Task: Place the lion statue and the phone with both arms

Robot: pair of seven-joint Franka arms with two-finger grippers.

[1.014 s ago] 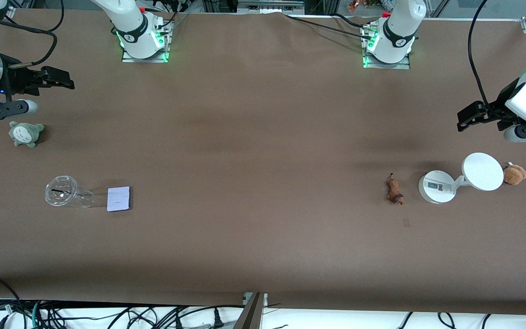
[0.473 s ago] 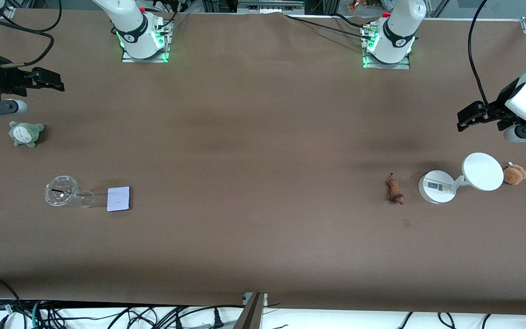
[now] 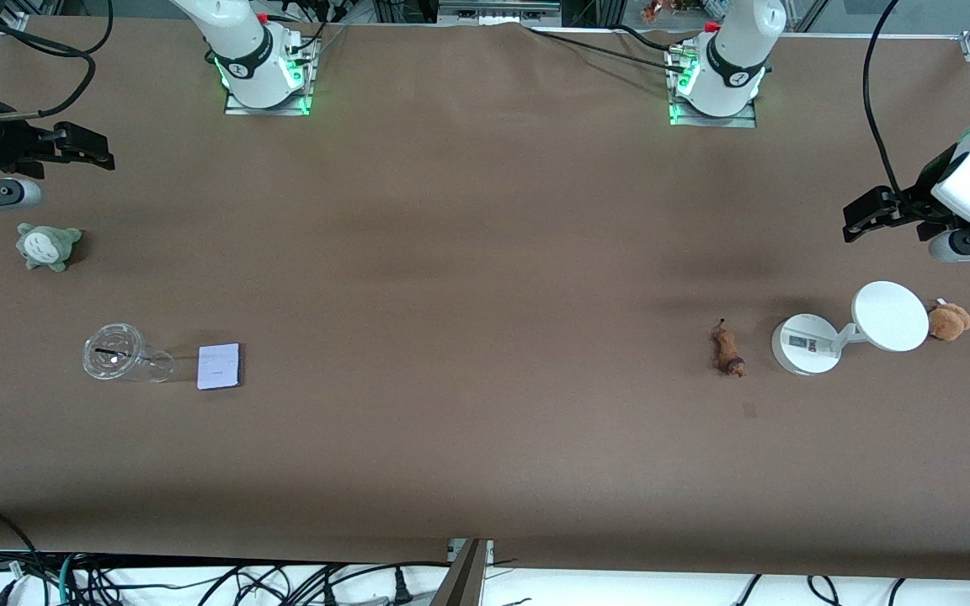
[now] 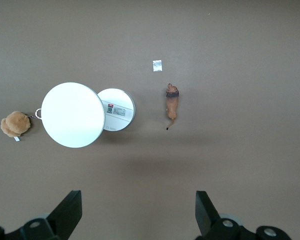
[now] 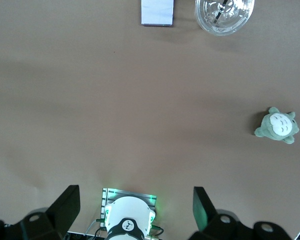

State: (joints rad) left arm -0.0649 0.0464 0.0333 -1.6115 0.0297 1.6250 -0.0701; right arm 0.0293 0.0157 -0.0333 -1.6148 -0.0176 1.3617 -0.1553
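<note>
The lion statue (image 3: 728, 350), slim and brown with a darker end, lies on the table toward the left arm's end, beside a white stand. It also shows in the left wrist view (image 4: 172, 104). The phone (image 3: 219, 366), a flat pale rectangle, lies toward the right arm's end beside a clear cup. It also shows in the right wrist view (image 5: 157, 11). My left gripper (image 3: 868, 215) (image 4: 138, 210) is open and empty, up over bare table by the stand. My right gripper (image 3: 85, 145) (image 5: 137, 210) is open and empty, up over the table's end by a green plush.
The white stand (image 3: 807, 343) with its disc (image 3: 890, 316) stands beside a round brown plush (image 3: 948, 321). A clear cup (image 3: 119, 355) stands upright by the phone. A green plush (image 3: 47, 246) sits farther from the camera than the cup. A small patch (image 3: 749, 410) marks the table by the lion.
My right gripper has drawn back toward the right arm's end of the table. The left arm, the lion statue and the phone have not moved.
</note>
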